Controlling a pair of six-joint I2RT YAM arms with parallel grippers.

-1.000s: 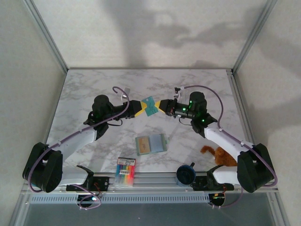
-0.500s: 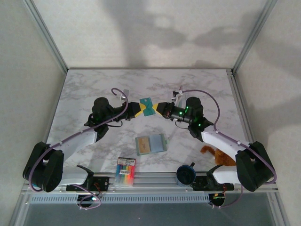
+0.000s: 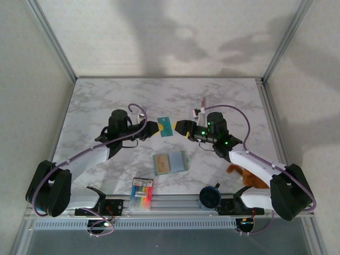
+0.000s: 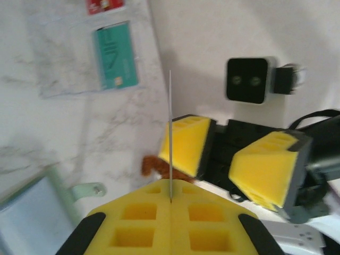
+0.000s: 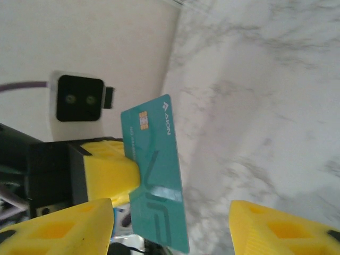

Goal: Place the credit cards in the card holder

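Observation:
A teal credit card (image 3: 165, 126) hangs above the middle of the table, pinched by my left gripper (image 3: 155, 128), which is shut on its left end. In the left wrist view the card (image 4: 170, 133) shows edge-on, rising from the closed yellow pads (image 4: 171, 199). My right gripper (image 3: 179, 127) faces it from the right, open and apart from the card (image 5: 154, 175), which stands between its spread fingers (image 5: 170, 234). The card holder (image 3: 170, 162) lies open on the marble nearer the arms. Another teal card (image 4: 115, 56) and a red-and-white one (image 4: 104, 5) lie on the marble.
A pack of coloured markers (image 3: 142, 193) and a blue mug (image 3: 210, 196) sit at the near edge. A brown plush toy (image 3: 245, 175) lies at the right front, beside the right arm. Metal frame posts and pale walls close in the table.
My left gripper has shut on the teal card. My right gripper has opened and let go of it. The card has shifted slightly left and turned flatter.

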